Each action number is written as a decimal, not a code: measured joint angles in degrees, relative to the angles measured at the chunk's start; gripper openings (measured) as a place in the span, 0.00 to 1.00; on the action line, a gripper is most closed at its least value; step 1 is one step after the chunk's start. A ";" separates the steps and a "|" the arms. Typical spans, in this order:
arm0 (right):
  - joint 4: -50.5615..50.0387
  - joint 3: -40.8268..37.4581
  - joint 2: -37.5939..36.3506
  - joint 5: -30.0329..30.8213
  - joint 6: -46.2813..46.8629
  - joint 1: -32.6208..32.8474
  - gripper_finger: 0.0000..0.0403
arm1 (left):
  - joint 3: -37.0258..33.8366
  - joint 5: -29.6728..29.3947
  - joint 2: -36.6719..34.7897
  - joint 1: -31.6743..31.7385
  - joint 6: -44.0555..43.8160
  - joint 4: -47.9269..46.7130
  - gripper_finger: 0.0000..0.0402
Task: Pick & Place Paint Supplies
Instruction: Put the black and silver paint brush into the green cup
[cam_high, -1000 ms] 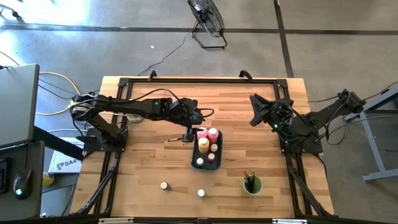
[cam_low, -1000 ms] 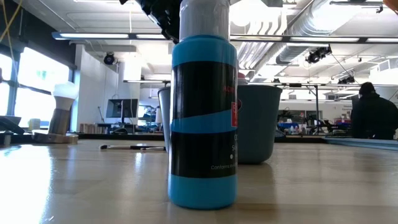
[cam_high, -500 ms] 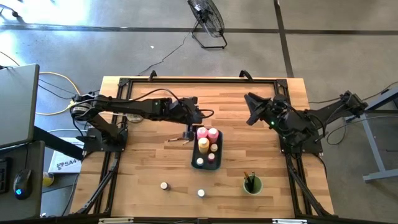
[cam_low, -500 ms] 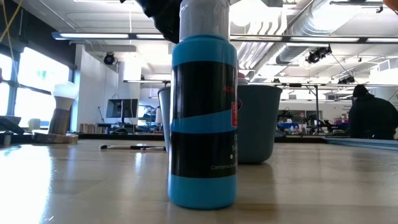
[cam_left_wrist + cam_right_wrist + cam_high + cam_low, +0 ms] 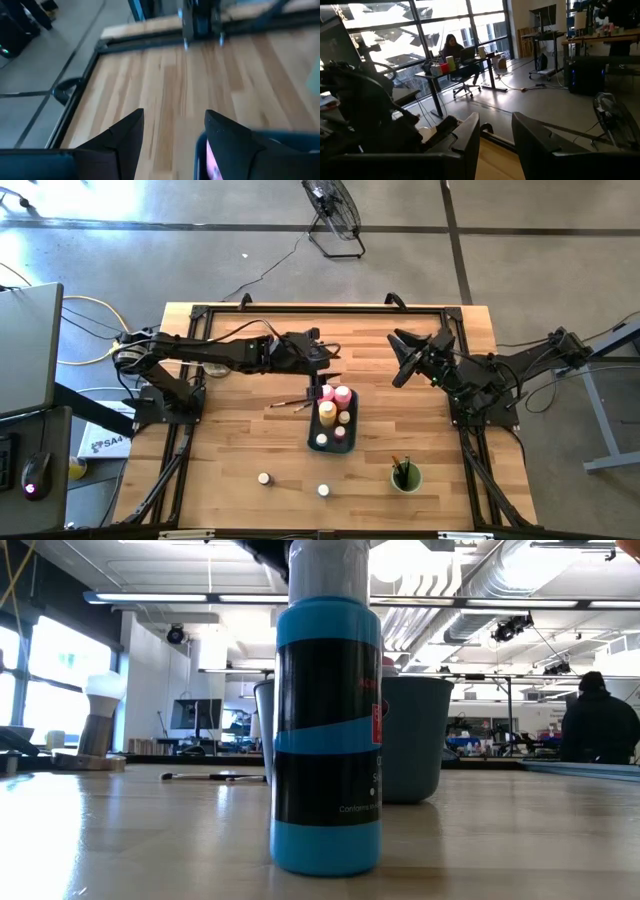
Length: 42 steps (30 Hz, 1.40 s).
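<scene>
The blue-grey tray point(image 5: 312, 442) lies mid-table. In it stand two pink squeeze bottles point(image 5: 334, 394), a yellow one point(image 5: 327, 412) and some small jars. A thin paintbrush point(image 5: 289, 402) lies flat on the wood left of the tray. Two pale-capped jars point(image 5: 264, 478) point(image 5: 323, 491) stand near the front edge; the nearer one fills the low view as a blue jar point(image 5: 325, 730). My left gripper point(image 5: 322, 370) hangs open above the tray's far end, its fingers point(image 5: 125, 140) with nothing between them. My right gripper point(image 5: 400, 362) is raised at the far right, open and holding nothing point(image 5: 495, 135).
A round green cup point(image 5: 405, 477) with brushes standing in it sits near the front right; the tray shows behind the blue jar in the low view point(image 5: 418, 735). Bare wood lies left of the tray and along the far edge point(image 5: 165, 75). A person stands far off in the room.
My left gripper has tipped upward from just above the paintbrush and now hangs higher, nearer the tray's far end; the brush stays flat on the wood. My right gripper has rolled about its own axis and swung a little toward the table's left.
</scene>
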 joint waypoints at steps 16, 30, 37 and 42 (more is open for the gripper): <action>-0.09 0.00 0.00 -0.89 -13.77 0.02 0.27 | 0.00 -0.52 -0.13 0.00 -17.18 8.33 0.51; -0.11 0.00 -0.55 -7.17 -17.80 0.02 0.27 | 0.07 -10.80 -17.85 -1.09 -15.10 -0.20 0.32; 0.02 0.00 -0.55 -20.05 -17.67 0.02 0.27 | 0.06 -21.60 -24.64 -8.41 -15.21 -14.09 0.20; 0.58 -0.01 -0.55 -22.51 -17.74 0.00 0.27 | 0.02 -31.12 -26.60 -15.87 -15.34 -18.39 0.13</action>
